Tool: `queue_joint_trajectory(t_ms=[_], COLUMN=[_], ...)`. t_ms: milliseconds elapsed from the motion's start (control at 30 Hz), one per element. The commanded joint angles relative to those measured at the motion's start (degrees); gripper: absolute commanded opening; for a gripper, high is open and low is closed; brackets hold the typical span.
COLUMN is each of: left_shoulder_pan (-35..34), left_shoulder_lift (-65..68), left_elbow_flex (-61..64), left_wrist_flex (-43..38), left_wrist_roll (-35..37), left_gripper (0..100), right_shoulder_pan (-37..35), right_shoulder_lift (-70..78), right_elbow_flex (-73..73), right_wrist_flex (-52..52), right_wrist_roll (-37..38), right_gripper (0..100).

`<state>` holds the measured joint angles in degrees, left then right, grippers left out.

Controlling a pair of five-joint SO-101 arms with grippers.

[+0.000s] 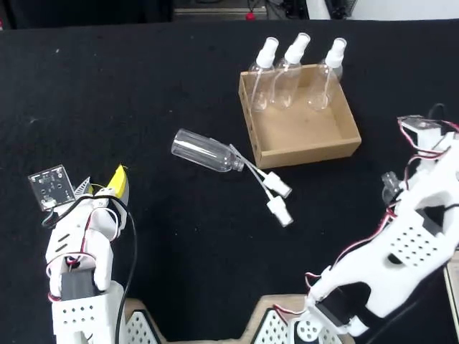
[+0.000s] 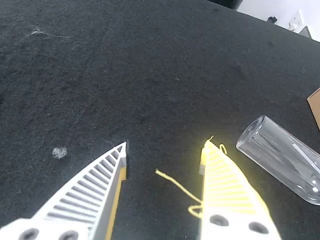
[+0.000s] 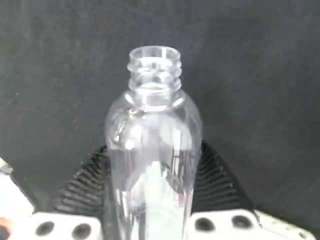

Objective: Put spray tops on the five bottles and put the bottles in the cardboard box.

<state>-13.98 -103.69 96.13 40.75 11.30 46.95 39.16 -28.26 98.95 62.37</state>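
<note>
Near the desk's front-left corner the left gripper [image 2: 165, 150] hovered with its fingers spread and nothing between them, not far from an uncapped clear bottle [image 1: 204, 152] that lay on its side around the desk's middle, with 2 loose spray tops [image 1: 280, 212] just beside its neck. Toward the far edge sat the cardboard box [image 1: 308, 153], with 3 capped bottles [image 1: 287, 72] leaning on its far wall. By the right edge the right gripper [image 3: 152, 165] pinched a second open-necked bottle [image 3: 152, 100].

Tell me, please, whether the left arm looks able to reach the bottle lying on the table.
Probably yes: the left pincer is open, and bare table lies between it and the lying bottle.
</note>
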Motion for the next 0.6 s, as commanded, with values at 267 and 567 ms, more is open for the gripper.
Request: queue_joint_trajectory(t_ms=[267, 567], left_shoulder_pan=[-0.13, -0.13], left_shoulder_lift=[-0.79, -0.79], left_elbow_flex=[1.19, 1.19], left_wrist_flex=[-1.05, -1.05], left_wrist_roll=[-0.44, -0.44], left_gripper=[23, 23], right_shoulder_pan=[3.69, 3.34], right_shoulder_lift=[4.18, 0.92], right_elbow_flex=[2.59, 2.59], right_wrist_flex=[1.14, 1.93], right_wrist_roll=[-7.74, -7.65], right_gripper=[7.0, 28.0])
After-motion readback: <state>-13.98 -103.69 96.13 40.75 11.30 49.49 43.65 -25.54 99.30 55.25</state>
